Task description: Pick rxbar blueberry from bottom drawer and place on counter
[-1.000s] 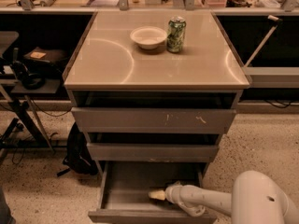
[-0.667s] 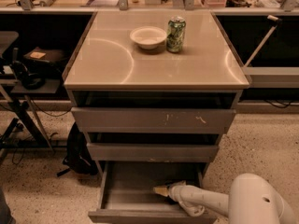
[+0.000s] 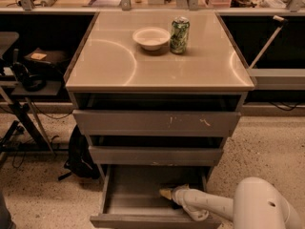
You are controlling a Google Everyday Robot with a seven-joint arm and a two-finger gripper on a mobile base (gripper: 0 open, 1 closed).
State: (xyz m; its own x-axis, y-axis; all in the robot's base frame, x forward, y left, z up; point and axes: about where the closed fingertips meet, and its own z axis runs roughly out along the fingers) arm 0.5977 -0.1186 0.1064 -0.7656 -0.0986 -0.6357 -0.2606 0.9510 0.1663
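Hand [image 3: 167, 193] moved deeper, inside bottom drawer [image 3: 131, 187]

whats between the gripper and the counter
Camera view: the gripper is down in the bottom drawer; the middle drawer and scratched upper drawer lie between it and the counter.

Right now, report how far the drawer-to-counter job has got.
Done: the bottom drawer stands pulled open. In hand: the gripper is down inside it, toward the right of its floor; I cannot make out the rxbar there. Left: the counter holds a bowl and a green can but no bar, so lifting it out and placing it remain.
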